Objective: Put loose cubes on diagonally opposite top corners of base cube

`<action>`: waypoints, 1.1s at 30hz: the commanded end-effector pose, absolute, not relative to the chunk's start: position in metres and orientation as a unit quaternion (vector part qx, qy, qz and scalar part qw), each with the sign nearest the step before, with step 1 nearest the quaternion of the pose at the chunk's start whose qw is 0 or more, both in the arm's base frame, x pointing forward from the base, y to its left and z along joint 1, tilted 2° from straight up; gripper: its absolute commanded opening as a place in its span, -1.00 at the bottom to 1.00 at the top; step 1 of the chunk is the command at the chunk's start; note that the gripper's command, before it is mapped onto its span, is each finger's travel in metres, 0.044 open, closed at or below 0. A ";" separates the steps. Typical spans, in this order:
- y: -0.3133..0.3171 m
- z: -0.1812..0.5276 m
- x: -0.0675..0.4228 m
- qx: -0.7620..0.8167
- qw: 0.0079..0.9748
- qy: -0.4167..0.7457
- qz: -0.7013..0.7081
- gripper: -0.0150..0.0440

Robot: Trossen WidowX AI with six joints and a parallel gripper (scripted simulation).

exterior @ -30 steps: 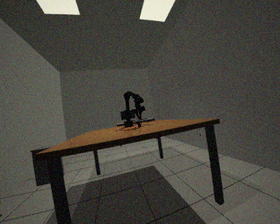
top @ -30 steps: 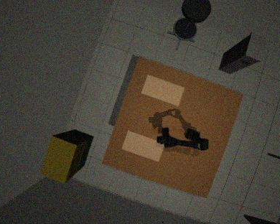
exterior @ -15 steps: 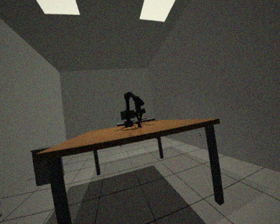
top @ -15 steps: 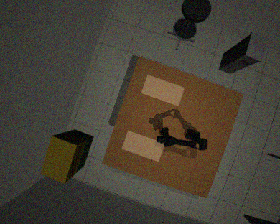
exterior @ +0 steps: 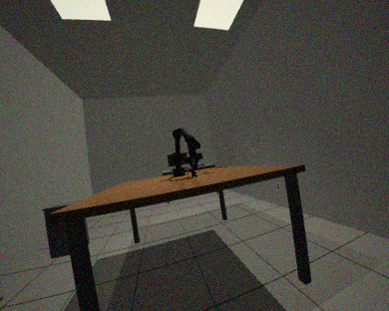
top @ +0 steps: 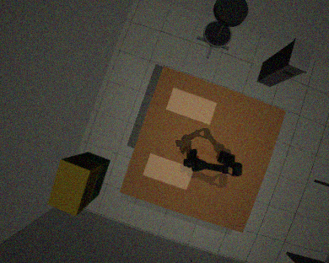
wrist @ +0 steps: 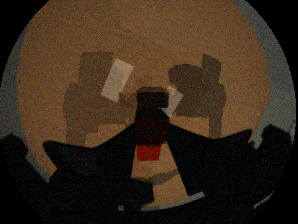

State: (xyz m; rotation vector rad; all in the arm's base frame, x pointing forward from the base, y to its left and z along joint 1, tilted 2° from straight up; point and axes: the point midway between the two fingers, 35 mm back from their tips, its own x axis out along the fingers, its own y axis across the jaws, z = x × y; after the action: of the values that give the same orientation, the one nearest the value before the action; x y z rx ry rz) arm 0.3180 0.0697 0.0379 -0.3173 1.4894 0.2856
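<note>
In the wrist view my gripper [wrist: 149,125] is shut on a small cube; its red face [wrist: 148,153] shows between the dark fingers, and the part above it is in shadow. It hangs over the orange table [wrist: 147,23] [top: 246,122] [exterior: 137,191]. In the overhead view the arm [top: 213,165] lies across the middle of the table, with the gripper [top: 191,159] at its left end. In the side view the arm [exterior: 186,150] bends down, with the gripper [exterior: 193,171] just above the table top. The picture is too dark to make out the base cube or the other loose cube.
Two pale light patches [top: 191,105] [top: 166,170] lie on the table top. A yellow box [top: 71,190] stands on the floor at the table's lower left. A dark round stool [top: 223,21] and a dark wedge-shaped object [top: 280,65] stand beyond the far edge.
</note>
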 end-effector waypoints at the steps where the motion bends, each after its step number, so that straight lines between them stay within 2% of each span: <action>1: 0.069 0.029 0.319 -0.145 0.715 0.672 0.127 -0.14; 25: 0.069 0.027 0.319 -0.145 0.715 0.672 0.127 -0.14; 29: 0.069 0.027 0.319 -0.145 0.715 0.672 0.127 0.20; 33: 0.069 0.027 0.319 -0.145 0.715 0.672 0.127 0.20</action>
State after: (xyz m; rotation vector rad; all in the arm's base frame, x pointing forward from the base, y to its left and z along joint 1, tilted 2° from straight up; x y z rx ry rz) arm 0.3182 0.0694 0.0273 -0.3165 1.4903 0.2851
